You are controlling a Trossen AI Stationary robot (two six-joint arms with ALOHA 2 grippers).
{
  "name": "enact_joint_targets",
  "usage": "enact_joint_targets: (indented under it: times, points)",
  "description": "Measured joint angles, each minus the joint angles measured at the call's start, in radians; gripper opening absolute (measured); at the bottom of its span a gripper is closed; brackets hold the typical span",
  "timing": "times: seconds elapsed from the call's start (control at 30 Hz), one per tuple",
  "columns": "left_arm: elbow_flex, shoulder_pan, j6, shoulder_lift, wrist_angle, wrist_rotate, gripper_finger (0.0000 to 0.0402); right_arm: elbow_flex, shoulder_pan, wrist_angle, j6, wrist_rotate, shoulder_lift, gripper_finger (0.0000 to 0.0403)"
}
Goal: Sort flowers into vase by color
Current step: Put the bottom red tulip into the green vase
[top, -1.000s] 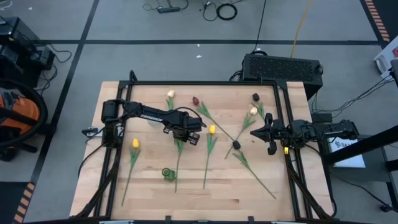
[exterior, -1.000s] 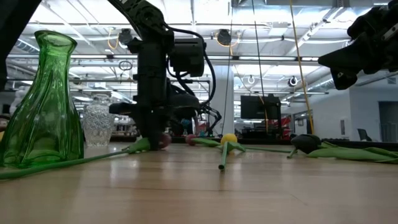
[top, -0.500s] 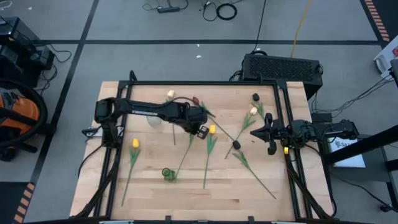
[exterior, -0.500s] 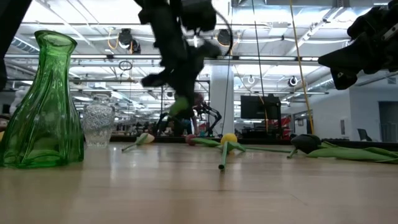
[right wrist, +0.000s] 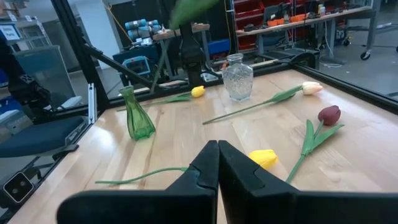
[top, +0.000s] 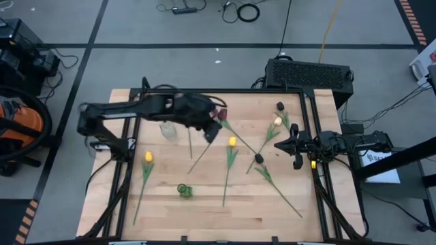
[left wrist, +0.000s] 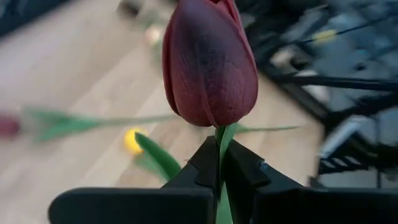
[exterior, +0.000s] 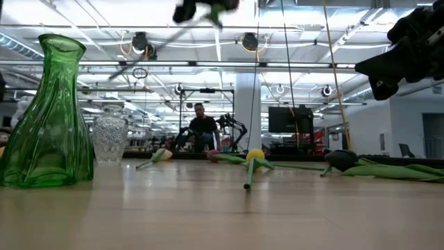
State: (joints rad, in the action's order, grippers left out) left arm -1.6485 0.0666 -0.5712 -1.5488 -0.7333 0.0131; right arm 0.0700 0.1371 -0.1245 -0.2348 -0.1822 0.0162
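My left gripper (left wrist: pixel 220 163) is high above the table's middle, shut on a dark red tulip (left wrist: pixel 208 62) whose thin stem (top: pixel 198 158) trails back below it. In the low view it shows only as a blur at the top (exterior: pixel 205 8). A green vase (top: pixel 182 190) stands near the front and a clear glass vase (top: pixel 167 129) left of centre, both on their bases. Yellow (top: pixel 148 157) (top: pixel 232 141), cream (top: pixel 277 122) and dark (top: pixel 259 158) tulips lie flat on the wood. My right gripper (right wrist: pixel 217 155) waits shut at the right edge. My left gripper pinches the tulip's stem just below the head (left wrist: pixel 219 138) between its two fingertips. The fingers slant downward toward the table's right. The head stands out beyond the fingertips, and the stem hangs back under the gripper, lifted clear of the table.
The black frame rail (top: pixel 225 90) borders the table. Another maroon tulip (right wrist: pixel 329 115) and a cream one (right wrist: pixel 311 88) lie near the far edge. A person (exterior: pixel 202 129) is far off in the room behind. Bare wood (top: pixel 225 218) lies along the front.
My left gripper has risen steeply from the table, tipping from pointing down to a slant and rolling, still shut on the dark red tulip. The tulip has been lifted off the wood and its stem has swung up with it.
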Motion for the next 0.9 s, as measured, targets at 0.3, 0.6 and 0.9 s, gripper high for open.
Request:
enact_joint_targets:
  times: [0.3,0.6,0.9]
  points:
    - [-0.005,-0.192,0.290,0.256,0.130,-0.194,0.0013,0.000,0.000,0.000,0.000,0.000,0.000,0.0000]
    - [0.050,-0.545,0.452,0.319,0.227,-0.439,0.0011,0.000,0.000,0.000,0.000,0.000,0.000,0.0000]
    - [0.053,-0.794,0.502,0.325,0.224,-0.644,0.0011,0.000,0.000,0.000,0.000,0.000,0.000,0.0000]
